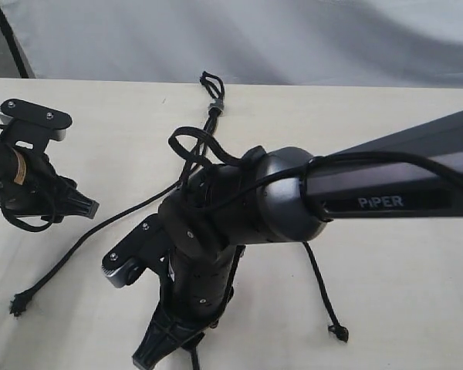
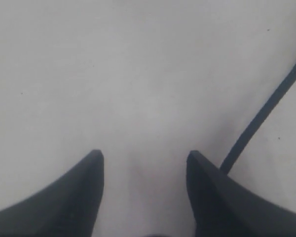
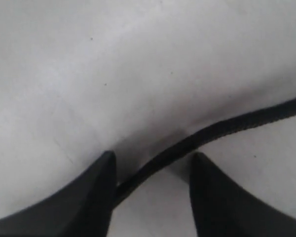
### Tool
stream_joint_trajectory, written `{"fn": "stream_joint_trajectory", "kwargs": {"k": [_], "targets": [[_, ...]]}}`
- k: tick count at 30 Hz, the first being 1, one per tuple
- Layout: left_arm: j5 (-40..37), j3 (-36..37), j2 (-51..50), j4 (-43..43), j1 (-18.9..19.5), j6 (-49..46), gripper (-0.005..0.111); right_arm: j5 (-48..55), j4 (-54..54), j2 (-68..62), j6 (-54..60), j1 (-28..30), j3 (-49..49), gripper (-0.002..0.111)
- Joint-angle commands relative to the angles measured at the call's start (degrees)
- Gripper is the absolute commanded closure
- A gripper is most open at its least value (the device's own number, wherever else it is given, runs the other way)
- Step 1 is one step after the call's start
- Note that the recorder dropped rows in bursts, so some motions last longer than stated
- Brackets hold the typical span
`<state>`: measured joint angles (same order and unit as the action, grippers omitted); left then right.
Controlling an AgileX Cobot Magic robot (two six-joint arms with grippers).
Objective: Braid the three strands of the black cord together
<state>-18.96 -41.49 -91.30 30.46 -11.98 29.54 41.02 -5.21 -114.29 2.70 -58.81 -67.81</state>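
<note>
A thin black three-strand cord [image 1: 214, 105] is fanned from the cream counter's [image 1: 417, 308] far edge, partly hidden by the black right arm [image 1: 293, 193]. One strand [image 3: 222, 126] is straddled by the released right tool [image 3: 153, 155], and the left tool [image 2: 144, 153] is held released beside another.

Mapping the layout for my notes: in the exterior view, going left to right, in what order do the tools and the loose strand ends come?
A knotted strand end → left tool → right tool → other knotted strand end.

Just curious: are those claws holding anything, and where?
Nothing yet. Left gripper is empty; a strand lies between the right gripper's open jaws, unclamped.
</note>
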Motion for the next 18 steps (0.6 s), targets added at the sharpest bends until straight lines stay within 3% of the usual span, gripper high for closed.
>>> {"fn": "stream_joint_trajectory", "kwargs": {"k": [1,3,8,13,18], "targets": [[0.4,0.4,0.0,-0.4,0.3,-0.4,0.057,1.5,4.3,-0.4,0.1,-0.1,-0.1,0.095],[0.4,0.4,0.0,-0.4,0.3,-0.4,0.057,2.3,6.1,-0.2,-0.1,-0.1,-0.6,0.108],[0.4,0.4,0.0,-0.4,0.3,-0.4,0.057,7.1,11.9,2.3,-0.1,-0.1,-3.9,0.109],[0.4,0.4,0.0,-0.4,0.3,-0.4,0.057,12.4,29.6,5.3,-0.2,0.7,-6.7,0.109],[0.4,0.4,0.0,-0.4,0.3,-0.4,0.057,11.1,39.8,5.5,-0.4,7.6,-6.7,0.109]]}}
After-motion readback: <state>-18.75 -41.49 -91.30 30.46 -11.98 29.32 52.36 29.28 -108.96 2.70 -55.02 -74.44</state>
